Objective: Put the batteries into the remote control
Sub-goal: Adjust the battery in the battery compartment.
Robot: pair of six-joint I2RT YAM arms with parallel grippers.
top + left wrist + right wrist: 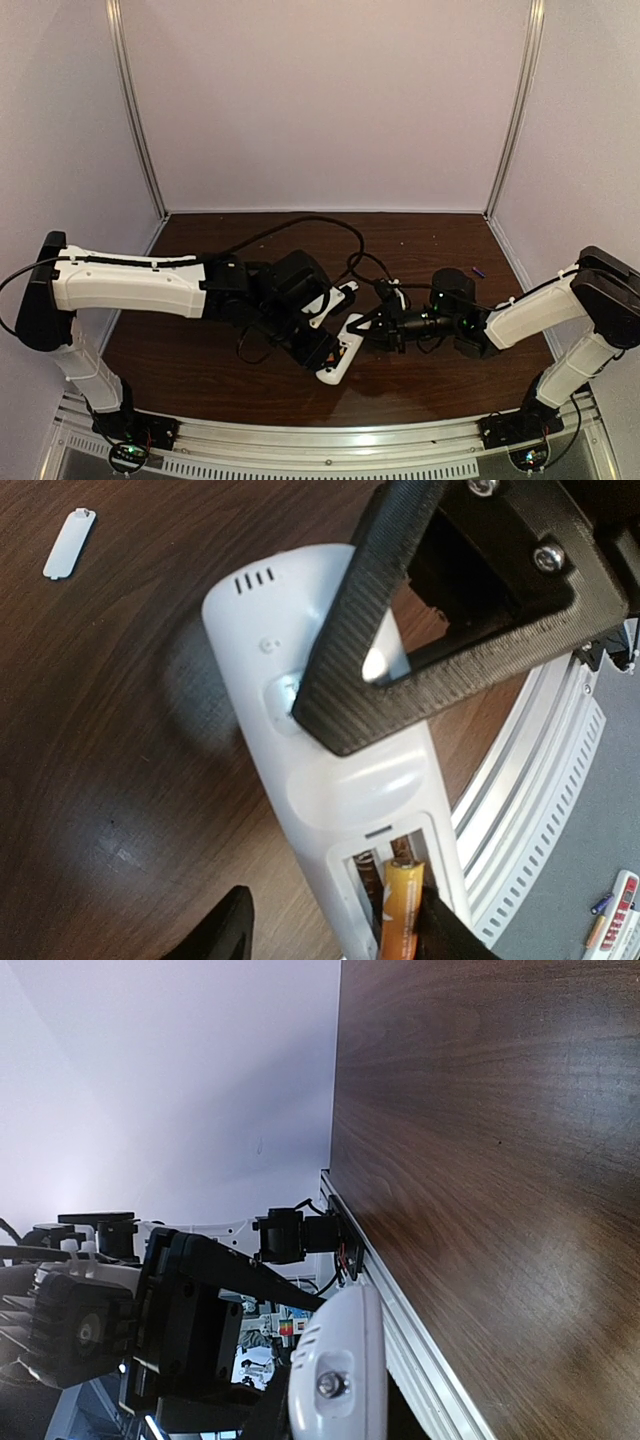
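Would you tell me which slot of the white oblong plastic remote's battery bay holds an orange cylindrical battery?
The right-hand slot in the left wrist view: the orange battery lies there; its neighbour shows none.

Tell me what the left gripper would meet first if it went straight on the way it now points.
Most likely the remote control, at its open battery bay, where one battery lies beside a finger of the left gripper. Depth is hard to judge in the wrist view.
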